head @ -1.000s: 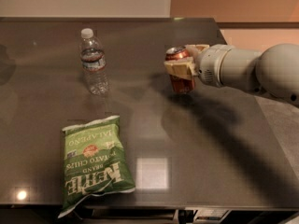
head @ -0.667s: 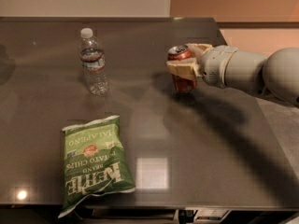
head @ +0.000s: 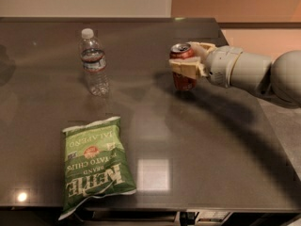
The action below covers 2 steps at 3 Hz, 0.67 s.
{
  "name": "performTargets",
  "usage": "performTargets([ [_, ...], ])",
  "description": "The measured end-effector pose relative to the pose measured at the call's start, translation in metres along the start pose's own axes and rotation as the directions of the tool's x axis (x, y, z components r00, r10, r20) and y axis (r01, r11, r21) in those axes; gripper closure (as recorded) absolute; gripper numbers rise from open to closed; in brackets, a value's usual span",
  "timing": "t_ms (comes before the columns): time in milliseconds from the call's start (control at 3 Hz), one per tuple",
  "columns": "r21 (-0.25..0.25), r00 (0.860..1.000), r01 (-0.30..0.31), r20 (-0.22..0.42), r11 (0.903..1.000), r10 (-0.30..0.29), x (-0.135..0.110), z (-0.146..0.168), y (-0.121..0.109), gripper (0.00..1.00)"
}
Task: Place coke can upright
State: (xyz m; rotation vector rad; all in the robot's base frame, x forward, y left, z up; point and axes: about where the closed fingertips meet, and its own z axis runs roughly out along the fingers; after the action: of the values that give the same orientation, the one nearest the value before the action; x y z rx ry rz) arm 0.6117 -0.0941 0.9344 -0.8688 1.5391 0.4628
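Note:
The red coke can (head: 182,81) stands upright, silver top up, at the right middle of the dark table (head: 197,145). My gripper (head: 186,60) comes in from the right and is closed around the can's upper half, its beige fingers (head: 184,68) wrapped across the can's front. The can's base sits at or just above the table surface; I cannot tell whether it touches. My grey arm (head: 244,72) stretches off the right edge.
A clear water bottle with a white cap (head: 94,64) stands upright at the back left. A green Kettle chips bag (head: 94,166) lies flat near the front left edge. The table's right edge runs below my arm.
The gripper and can have shifted very slightly right and up; the grip is unchanged. The bottle and chips bag have not moved.

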Motion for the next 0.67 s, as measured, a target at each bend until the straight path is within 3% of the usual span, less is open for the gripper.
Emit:
performTargets([
  [667, -0.073, 0.994, -0.069, 0.077, 0.995, 0.075, 0.0056, 0.0034, -0.0086, 0.6],
])
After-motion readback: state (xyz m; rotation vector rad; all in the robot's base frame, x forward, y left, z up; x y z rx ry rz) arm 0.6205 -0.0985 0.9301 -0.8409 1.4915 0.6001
